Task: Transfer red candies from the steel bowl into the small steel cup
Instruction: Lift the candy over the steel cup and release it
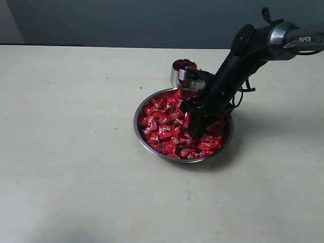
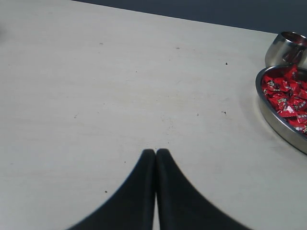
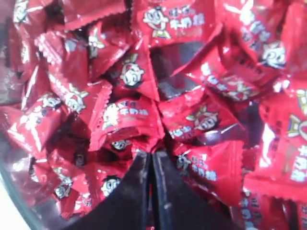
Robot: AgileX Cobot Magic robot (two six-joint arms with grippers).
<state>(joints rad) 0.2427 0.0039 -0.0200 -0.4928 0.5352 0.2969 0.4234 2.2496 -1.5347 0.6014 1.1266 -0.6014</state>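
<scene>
— Where is the open room lying around the steel bowl (image 1: 136,130)?

— In the exterior view the pale table (image 1: 76,152) is spreading wide to the left of the bowl and in front of it. The bowl is sitting a little right of centre, well apart from the far table edge. Behind it, the small steel cup (image 1: 178,76) is standing just beside the rim; I cannot tell if they are touching.

— And the arms?

— The right arm (image 1: 243,55) is slanting down from the upper right, passing beside the cup. The right gripper (image 3: 152,155) is dipping into the red candies (image 1: 162,124) in the bowl's right half. Its black fingers are lying pressed together, tips against a wrapper; whether a corner is nipped between them is not showing. The left gripper (image 2: 156,152) is hovering over plain tabletop well to the bowl's left, fingers meeting at the tips, holding nothing.

— What are the surfaces looking like?

— The bowl is gleaming, round and shallow, with a thin rim. The cup is mirroring red on its polished side. The candies are lying heaped, glossy crinkled pillows with saw-toothed ends and small white cartoon faces. The table is looking matte and cream, with faint dark specks.
</scene>
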